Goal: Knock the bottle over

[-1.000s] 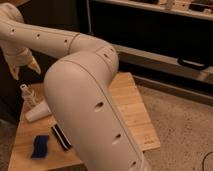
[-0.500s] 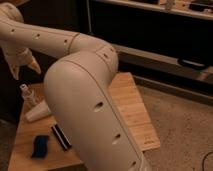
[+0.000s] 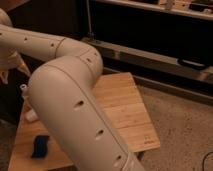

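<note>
Tan and pointy, my gripper (image 3: 12,71) hangs at the far left edge, above the left end of the wooden table (image 3: 125,107). Its two fingers (image 3: 22,66) are spread apart with a dark gap between them, and they hold nothing.

Just below the gripper, a bit to the right, is the bottle (image 3: 24,95). It is small and whitish, with a little round cap on top. It stands up straight on the left end of the table, and the gripper is not touching it. My arm hides its right side.

Below the bottle a low white thing (image 3: 31,116) sits on the wood. My arm covers half of it, so I cannot tell what it is. Nearer the front edge a dark blue thing (image 3: 40,146) lies flat on the table.

Next comes my big cream arm (image 3: 75,115). It fills the middle and has small dark holes in it. It bends near the top and reaches back to the left.

Right of the arm are the table's light wood boards. Behind the table is a long dark shelf (image 3: 150,55). At the far right is the speckled floor (image 3: 185,125).
</note>
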Available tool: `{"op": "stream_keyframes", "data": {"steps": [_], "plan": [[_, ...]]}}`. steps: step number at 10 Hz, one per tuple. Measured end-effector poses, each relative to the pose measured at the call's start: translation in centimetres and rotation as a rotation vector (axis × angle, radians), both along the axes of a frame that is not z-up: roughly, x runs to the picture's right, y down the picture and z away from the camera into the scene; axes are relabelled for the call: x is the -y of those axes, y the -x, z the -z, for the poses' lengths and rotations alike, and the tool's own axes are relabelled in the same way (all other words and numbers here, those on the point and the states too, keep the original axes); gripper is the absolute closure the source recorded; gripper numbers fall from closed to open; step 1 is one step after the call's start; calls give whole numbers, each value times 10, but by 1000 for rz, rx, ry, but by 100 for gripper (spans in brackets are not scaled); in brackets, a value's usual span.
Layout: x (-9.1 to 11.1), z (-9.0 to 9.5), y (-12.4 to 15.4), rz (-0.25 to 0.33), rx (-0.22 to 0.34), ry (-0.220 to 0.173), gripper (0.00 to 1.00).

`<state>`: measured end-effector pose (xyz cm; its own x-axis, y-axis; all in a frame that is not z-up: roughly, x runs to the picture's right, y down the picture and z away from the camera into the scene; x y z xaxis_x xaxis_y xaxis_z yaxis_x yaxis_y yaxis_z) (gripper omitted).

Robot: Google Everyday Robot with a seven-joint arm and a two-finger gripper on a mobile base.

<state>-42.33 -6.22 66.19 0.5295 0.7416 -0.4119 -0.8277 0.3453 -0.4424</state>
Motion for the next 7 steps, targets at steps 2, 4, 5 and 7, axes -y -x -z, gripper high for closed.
{"op": "stream_keyframes", "data": {"steps": [2,4,5,7], "plan": [[-6,-7,12,15,30,19,35],[-15,-16,24,34,51,33,45],[-17,-22,27,38,59,31,54],[-21,-32,32,29,80,23,72]]}}
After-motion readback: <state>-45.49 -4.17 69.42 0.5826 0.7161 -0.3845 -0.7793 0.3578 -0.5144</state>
